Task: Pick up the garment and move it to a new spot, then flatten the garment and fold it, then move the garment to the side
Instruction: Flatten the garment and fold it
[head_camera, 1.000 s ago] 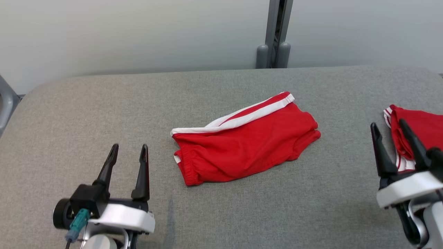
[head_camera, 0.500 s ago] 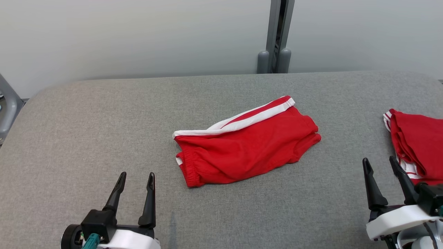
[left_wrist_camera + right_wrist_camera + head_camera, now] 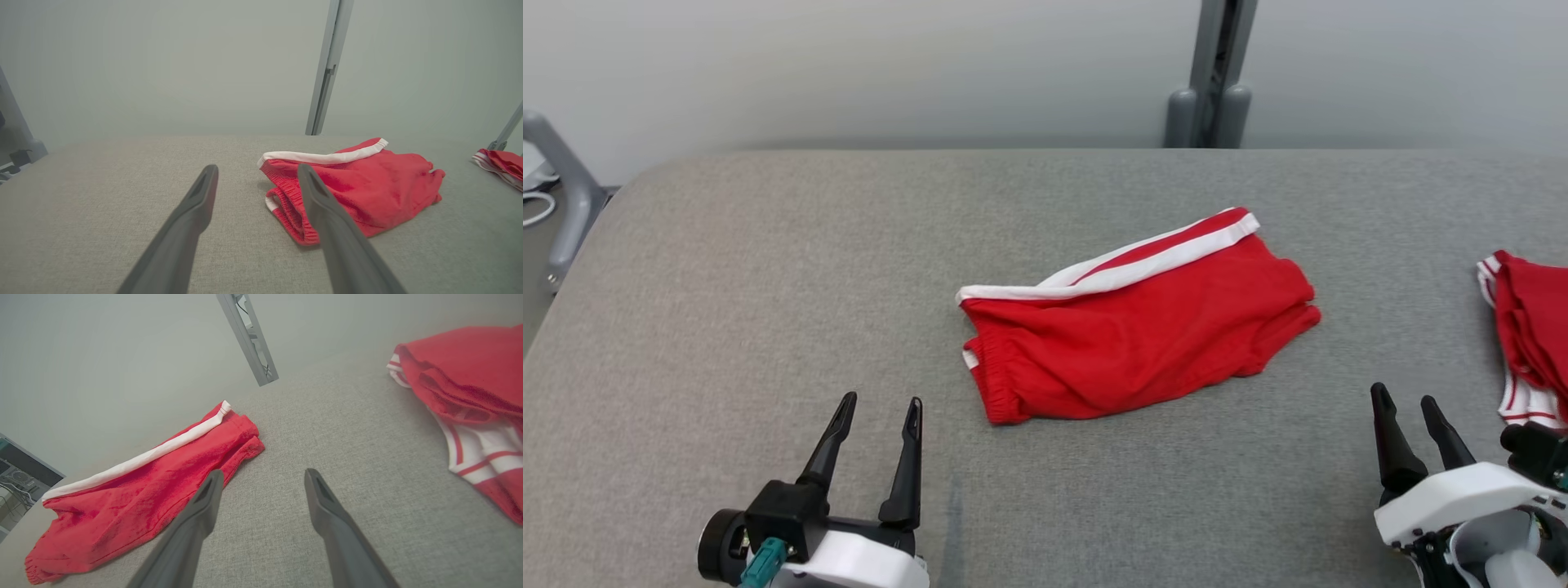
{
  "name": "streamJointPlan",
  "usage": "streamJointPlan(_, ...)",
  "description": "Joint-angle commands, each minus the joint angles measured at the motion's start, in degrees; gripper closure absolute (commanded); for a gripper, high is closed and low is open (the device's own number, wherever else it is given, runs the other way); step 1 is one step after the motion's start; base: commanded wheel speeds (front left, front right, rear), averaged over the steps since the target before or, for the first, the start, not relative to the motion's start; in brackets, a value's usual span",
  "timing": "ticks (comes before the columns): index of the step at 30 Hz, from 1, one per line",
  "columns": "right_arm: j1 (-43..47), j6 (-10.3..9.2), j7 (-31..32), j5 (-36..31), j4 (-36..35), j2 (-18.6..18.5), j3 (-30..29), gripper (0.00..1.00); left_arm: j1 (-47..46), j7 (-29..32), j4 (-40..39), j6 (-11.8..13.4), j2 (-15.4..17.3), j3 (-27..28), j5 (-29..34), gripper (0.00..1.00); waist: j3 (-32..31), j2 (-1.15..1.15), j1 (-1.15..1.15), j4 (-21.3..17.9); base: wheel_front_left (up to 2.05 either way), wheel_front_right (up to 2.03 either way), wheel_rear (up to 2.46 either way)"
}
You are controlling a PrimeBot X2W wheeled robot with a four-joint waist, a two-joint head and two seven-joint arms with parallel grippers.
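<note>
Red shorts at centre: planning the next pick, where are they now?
In the head view the red shorts lie centrally on the grey table, ahead of the left hand, a second red garment to their right.

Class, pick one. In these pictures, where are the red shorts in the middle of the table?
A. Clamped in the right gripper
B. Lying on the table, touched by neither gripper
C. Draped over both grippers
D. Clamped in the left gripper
B: the shorts lie on the table, while the open left gripper and the open right gripper are both clear of them and empty.
</note>
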Motion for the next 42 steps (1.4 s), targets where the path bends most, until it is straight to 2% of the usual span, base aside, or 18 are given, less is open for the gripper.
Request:
streamJointPlan(1, -1.76, -0.03, 1.83, 2.63, 1.36, 0.11, -0.71, 0.00, -1.52, -0.31, -0.02, 0.38, 0.20, -0.47, -0.38, 0.00, 1.92, 0.00, 0.00, 1.94, 0.00, 0.00, 0.00)
streamJointPlan(8, -8.10, -0.03, 9.04, 13.13, 5.99, 0.14, -3.06, 0.00, -3.73, -0.31, 0.35, 0.52, 0.19, -2.62, -1.56, 0.00, 5.60, 0.00, 0.00, 6.56, 0.00, 0.00, 0.00)
streamJointPlan(12, -10.69, -0.03, 12.12, 16.82, 8.10, -0.20, -4.17, 0.00, -4.31, -0.31, 0.55, 0.73, 0.19, -3.46, -1.82, 0.00, 6.68, 0.00, 0.00, 8.31, 0.00, 0.00, 0.00)
streamJointPlan(18, -15.76, -0.01, 16.13, 22.28, 13.51, -0.16, -8.09, 0.00, -5.49, -0.31, 1.86, 2.95, 0.18, -4.27, -1.47, 0.00, 8.27, 0.00, 0.00, 11.30, 0.00, 0.00, 0.00)
streamJointPlan(25, -20.60, 0.04, 20.13, 23.05, 21.38, -0.83, -10.82, 0.00, -6.49, -0.31, 1.58, 3.05, 0.18, -5.60, -2.30, 0.00, 9.55, 0.00, 0.00, 13.64, 0.00, 0.00, 0.00)
streamJointPlan(32, -24.48, 0.04, 21.62, 21.92, 25.67, -1.84, -11.39, 0.00, -7.21, -0.31, 1.55, 3.45, 0.18, -7.05, -3.02, 0.00, 10.51, 0.00, 0.00, 14.70, 0.00, 0.00, 0.00)
streamJointPlan(33, -24.81, 0.04, 21.44, 21.56, 25.90, -2.01, -11.16, 0.61, -7.29, -0.31, 1.44, 3.55, 0.18, -7.27, -3.16, 0.00, 10.58, 0.00, 0.00, 14.78, 0.00, 0.00, 0.00)
streamJointPlan(34, -25.06, 0.04, 20.80, 21.27, 25.81, -2.15, -10.94, 1.00, -7.37, -0.31, 1.35, 3.53, 0.19, -7.40, -3.30, 0.00, 10.63, 0.00, 0.00, 14.82, 0.00, 0.00, 0.00)
streamJointPlan(42, -23.98, -0.03, 16.94, 22.39, 21.17, -1.80, -8.33, 1.00, -7.31, -0.31, 1.47, 3.77, 0.17, -6.65, -2.75, 0.00, 8.78, 0.00, 0.00, 12.95, 0.00, 0.00, 0.00)
